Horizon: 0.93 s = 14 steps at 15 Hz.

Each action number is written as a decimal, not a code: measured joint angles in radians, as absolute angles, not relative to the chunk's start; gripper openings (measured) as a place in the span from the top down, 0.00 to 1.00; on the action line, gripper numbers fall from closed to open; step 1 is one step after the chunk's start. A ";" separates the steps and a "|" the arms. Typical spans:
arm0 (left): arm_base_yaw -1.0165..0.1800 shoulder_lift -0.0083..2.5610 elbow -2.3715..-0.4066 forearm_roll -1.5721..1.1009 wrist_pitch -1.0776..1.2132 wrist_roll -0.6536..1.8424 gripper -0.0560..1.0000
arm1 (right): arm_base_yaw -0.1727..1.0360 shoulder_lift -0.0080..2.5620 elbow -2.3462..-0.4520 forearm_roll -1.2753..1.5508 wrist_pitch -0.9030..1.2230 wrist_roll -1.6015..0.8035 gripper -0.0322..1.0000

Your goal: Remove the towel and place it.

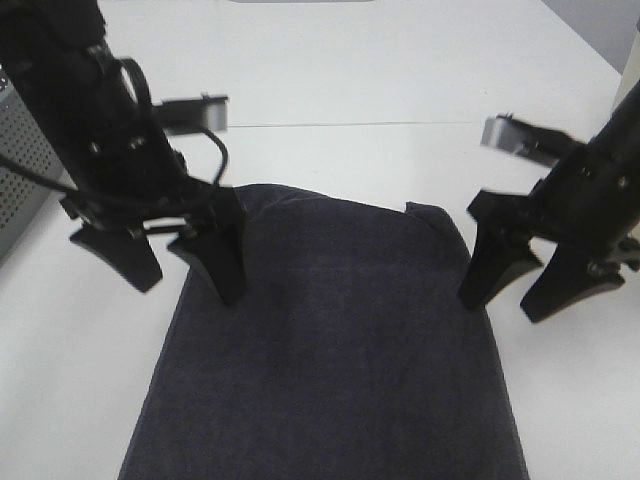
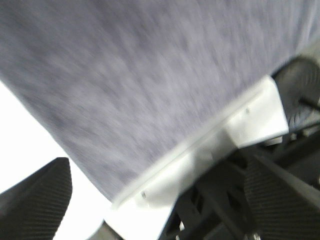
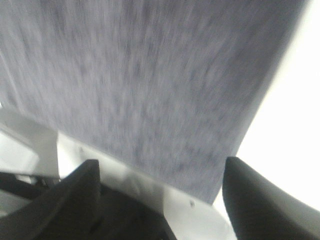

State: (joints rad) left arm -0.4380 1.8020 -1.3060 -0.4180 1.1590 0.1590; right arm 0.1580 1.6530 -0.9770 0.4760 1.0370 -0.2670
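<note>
Exterior high view shows the large dark charcoal terry-cloth towel (image 1: pixel 330 350) lying flat on the white table (image 1: pixel 350 60), with the left gripper (image 1: pixel 188 285) and right gripper (image 1: pixel 502 308) spread open and empty above its side edges, so placing looks done.

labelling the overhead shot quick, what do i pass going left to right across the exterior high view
grey perforated basket → left pincer → dark towel → right pincer
</note>
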 joint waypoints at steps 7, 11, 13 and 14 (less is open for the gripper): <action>-0.111 2.005 -1.535 -0.416 1.052 0.308 0.12 | -0.063 1.942 -1.450 0.538 1.195 -0.300 0.32; -0.038 2.258 -1.704 -0.597 0.962 0.469 0.11 | -0.064 2.279 -1.832 0.539 1.211 -0.316 0.32; -0.038 2.355 -1.797 -0.646 0.968 0.495 0.11 | -0.065 2.378 -1.913 0.540 1.210 -0.324 0.32; -0.038 2.400 -1.850 -0.668 0.985 0.498 0.11 | -0.065 2.413 -1.938 0.540 1.211 -0.325 0.32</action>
